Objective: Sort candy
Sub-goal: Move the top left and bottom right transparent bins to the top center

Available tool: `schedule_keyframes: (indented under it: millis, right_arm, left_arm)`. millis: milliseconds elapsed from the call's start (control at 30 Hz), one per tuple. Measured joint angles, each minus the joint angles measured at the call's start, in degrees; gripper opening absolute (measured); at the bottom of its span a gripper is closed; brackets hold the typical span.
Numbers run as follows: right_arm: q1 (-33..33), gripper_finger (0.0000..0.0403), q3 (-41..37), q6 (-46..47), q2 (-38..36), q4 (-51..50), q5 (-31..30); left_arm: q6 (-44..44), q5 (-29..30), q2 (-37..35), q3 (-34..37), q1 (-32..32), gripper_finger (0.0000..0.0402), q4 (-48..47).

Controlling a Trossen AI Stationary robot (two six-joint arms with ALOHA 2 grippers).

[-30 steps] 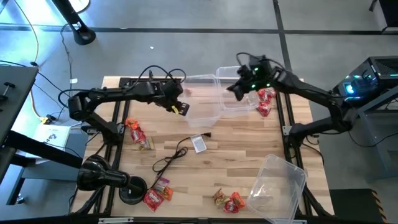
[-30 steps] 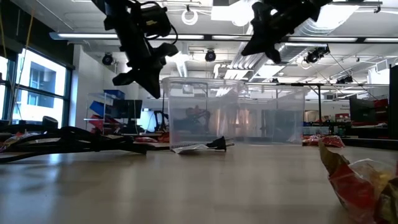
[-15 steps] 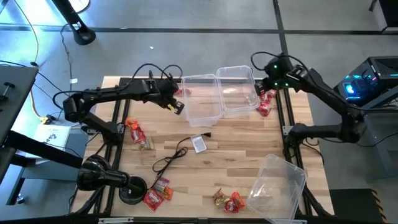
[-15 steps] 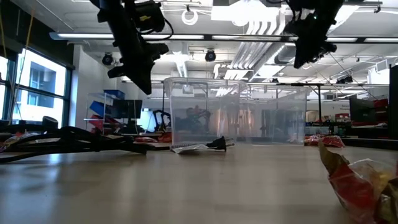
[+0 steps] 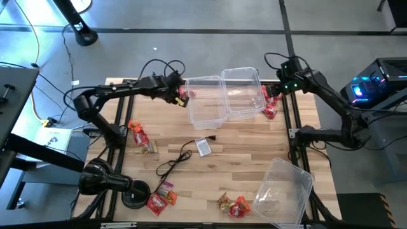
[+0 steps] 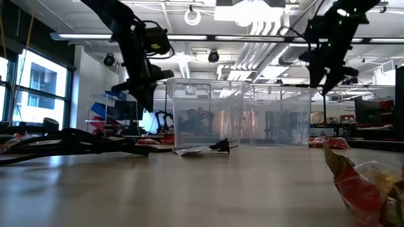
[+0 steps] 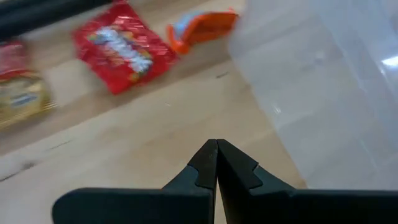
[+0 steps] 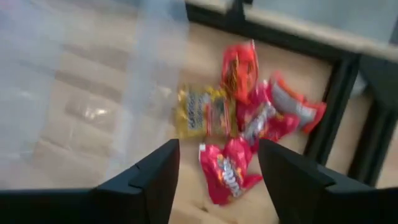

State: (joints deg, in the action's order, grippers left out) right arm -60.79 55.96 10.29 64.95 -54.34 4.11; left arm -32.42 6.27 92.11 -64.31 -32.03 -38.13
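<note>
The right gripper [image 8: 214, 171] has its jaws spread wide with nothing between them, poised over a heap of candy [image 8: 239, 134] at the far right corner of the table. Straight ahead of the parted fingers [image 8: 149, 177] lie red wrapped pieces, a yellow-gold one, and an orange-and-grey one, bunched together and touching. To one side of the jaws runs the wall of a clear bin [image 8: 74, 81]; to the other side, the table's dark frame rail [image 8: 339, 93].

The left gripper [image 7: 216, 163] has its jaws pressed tight together, holding nothing, above bare wood. Just beyond its tips lie a red wrapped piece [image 7: 124, 50] and an orange piece [image 7: 202, 26], with a gold-wrapped one [image 7: 22, 99] farther off to the side. Beside the tips stands the wall of another clear bin [image 7: 317, 93].

From above, the left gripper [image 5: 179, 95] sits just outside the left bin [image 5: 206, 100] and the right gripper [image 5: 280, 86] just outside the right bin [image 5: 243, 94]; the two bins stand touching, between the two grippers.

Well apart from both jaws, more candy lies scattered: a clump at the left edge [image 5: 140, 137], pieces along the near edge [image 5: 160, 197] and [image 5: 234, 205], beside a third clear bin [image 5: 283, 184] resting tilted at the near right corner. A grey tag [image 5: 203, 147] with a black cable [image 5: 173, 162] lies mid-table.
</note>
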Motion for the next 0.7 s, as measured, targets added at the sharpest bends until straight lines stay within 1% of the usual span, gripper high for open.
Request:
schedule_keyframes:
  millis: [67,133,267,300,367,500,633,700]
  right_arm:
    - [0.05,0.0215,-1.39,2.13,0.66,2.42,0.32]
    - [0.37,0.0212,-2.27,4.52,1.66,4.60,-0.58]
    - [2.12,0.0204,-2.49,8.96,3.88,6.28,-6.27]
    - [2.37,0.0202,-2.49,10.40,4.45,6.93,-7.33]
    - [2.26,0.0200,-2.49,14.52,5.39,10.16,-7.42]
    - [-0.76,0.0200,-2.47,24.33,5.74,17.20,-7.45]
    - [-2.27,0.0200,-2.47,36.00,5.87,23.14,-7.49]
    - [-2.98,0.0199,-2.44,39.69,6.28,25.11,-8.53]
  left_arm:
    - [0.06,-1.54,1.83,0.00,0.03,0.0000,1.08]
    - [-0.10,-3.14,3.45,0.00,0.19,0.0000,1.99]
    - [-0.47,-6.01,4.97,-0.08,0.60,0.0000,2.31]
    - [-0.37,-5.88,5.02,-0.08,0.74,0.0000,2.28]
    - [0.11,-5.22,4.95,-0.06,1.03,0.0000,2.51]
    - [1.00,-4.16,3.38,0.00,0.97,0.0000,2.73]
    - [1.20,-3.68,2.03,0.00,0.92,0.0000,2.28]
    - [1.31,-3.39,1.25,0.00,0.92,0.0000,2.11]
